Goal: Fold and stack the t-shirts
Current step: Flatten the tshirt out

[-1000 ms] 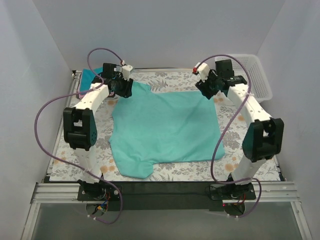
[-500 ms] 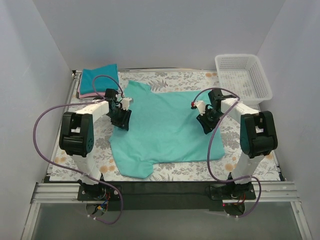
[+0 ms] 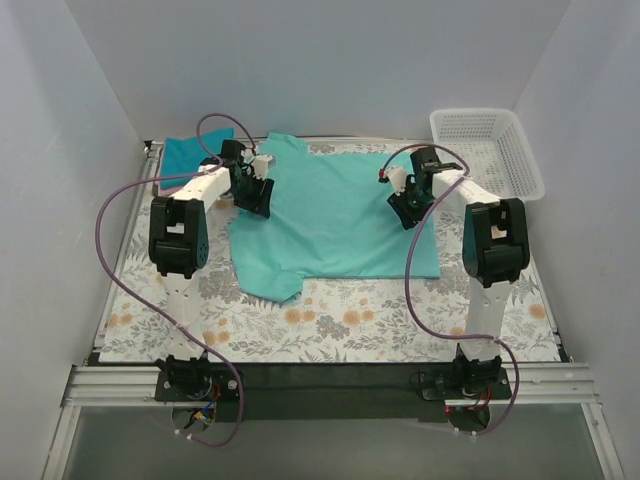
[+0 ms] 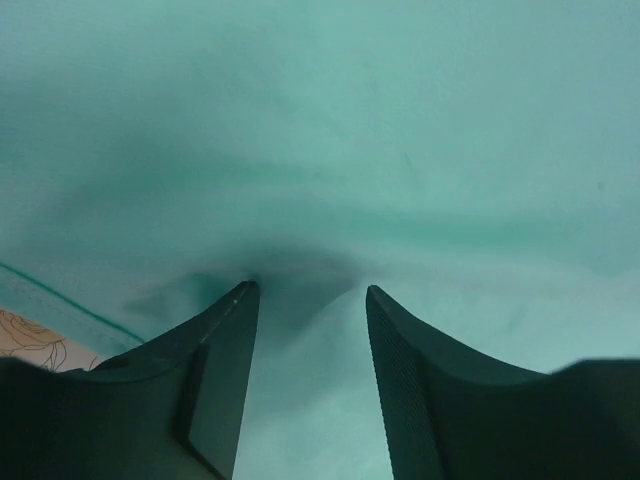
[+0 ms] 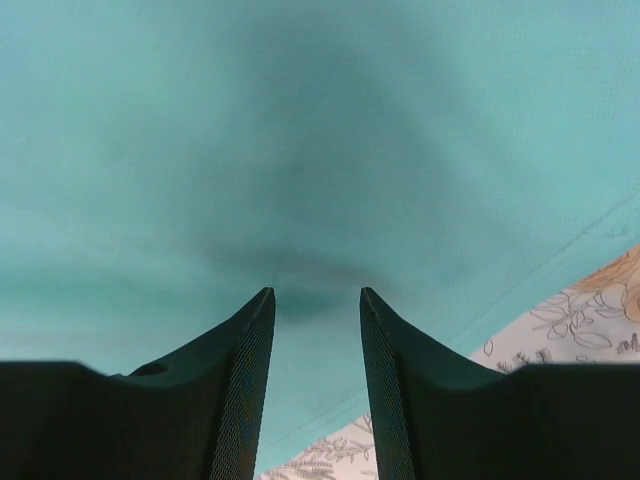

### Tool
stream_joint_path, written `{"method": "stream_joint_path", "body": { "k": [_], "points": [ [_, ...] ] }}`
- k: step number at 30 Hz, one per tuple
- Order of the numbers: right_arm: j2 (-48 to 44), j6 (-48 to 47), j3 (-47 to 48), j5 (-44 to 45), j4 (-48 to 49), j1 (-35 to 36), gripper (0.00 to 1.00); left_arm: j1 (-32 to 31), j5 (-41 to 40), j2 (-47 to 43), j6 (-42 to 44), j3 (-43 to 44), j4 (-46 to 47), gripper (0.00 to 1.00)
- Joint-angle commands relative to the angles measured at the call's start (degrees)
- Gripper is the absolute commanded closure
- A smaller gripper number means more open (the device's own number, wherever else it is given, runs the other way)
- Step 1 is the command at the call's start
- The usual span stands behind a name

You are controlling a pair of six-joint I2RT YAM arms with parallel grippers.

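A sea-green teal t-shirt (image 3: 335,220) lies spread flat on the floral table, toward the back. My left gripper (image 3: 256,192) rests on its left edge near a sleeve. My right gripper (image 3: 405,205) rests on its right part. In the left wrist view the gripper (image 4: 305,290) is open, its tips pressed onto the teal cloth (image 4: 330,130). In the right wrist view the gripper (image 5: 317,292) is open too, its tips on the cloth (image 5: 300,120) near its hem. A folded darker teal-blue shirt (image 3: 186,153) lies at the back left. The pink shirt is mostly hidden under it.
A white mesh basket (image 3: 488,150) stands at the back right. The floral tablecloth (image 3: 350,320) shows bare in front of the shirt, and also in the right wrist view (image 5: 590,310). White walls close in the back and sides.
Both grippers came down onto the shirt, then moved toward the back wall. The sea-green shirt slid back with them, leaving more tablecloth bare in front.
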Motion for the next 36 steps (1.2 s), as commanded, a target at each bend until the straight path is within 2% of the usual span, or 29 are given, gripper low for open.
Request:
{"method": "stream_joint_path", "body": {
  "k": [1,2,5,6,8,9,11,12,14,21,29,32,35,36],
  "points": [
    [-9.22,-2.6,-1.11,-4.85,-3.1,-0.06,0.59,1.15,7.76,-10.1,6.94,-1.75,-4.55,0.53],
    [-14.12,-3.48,-5.12,-5.56,-3.28,0.38,0.59,1.24,9.18,-16.3,8.54,-6.72,-4.99,0.52],
    [-23.09,-3.93,-11.47,-6.18,-4.07,1.61,0.58,1.24,13.32,-26.43,16.53,-16.23,-7.28,0.5],
    [-24.87,-3.93,-15.58,-5.92,-4.77,1.79,0.59,1.24,14.19,-33.0,18.2,-23.57,-7.45,0.5],
    [-29.17,-4.01,-19.3,-5.39,-5.91,2.14,0.61,0.8,14.12,-39.62,21.8,-30.21,-8.42,0.5],
    [-30.5,-4.62,-22.88,-4.26,-6.35,2.05,0.63,0.54,13.94,-44.79,23.65,-36.24,-8.94,0.5],
    [-34.01,-6.12,-26.5,-2.59,-7.41,2.23,0.65,-0.95,12.98,-48.69,27.77,-41.9,-11.06,0.51],
    [-35.16,-6.82,-28.26,-1.36,-7.41,2.23,0.65,-1.56,12.28,-50.71,28.06,-46.45,-10.88,0.51],
    [-37.62,-9.37,-32.84,1.63,-6.54,2.23,0.66,-3.41,11.22,-54.76,28.5,-50.09,-9.22,0.51],
    [-37.29,-10.43,-40.05,9.27,3.74,2.23,0.57,-9.57,7.44,-55.65,28.24,-57.57,-2.02,0.49],
    [-33.77,-11.22,-41.38,11.05,8.58,2.58,0.58,-12.82,2.17,-52.05,28.94,-61.35,8.53,0.49],
    [-32.63,-11.92,-42.34,10.87,9.37,2.84,0.62,-13.78,1.72,-49.59,28.77,-61.79,11.61,0.5],
    [-30.61,-12.36,-43.04,11.31,10.6,2.75,0.75,-15.28,0.67,-46.96,28.42,-62.49,14.25,0.56],
    [-30.08,-12.45,-42.96,11.57,10.78,2.84,0.87,-15.63,0.58,-46.43,28.5,-62.23,14.17,0.61]
  ]
}}
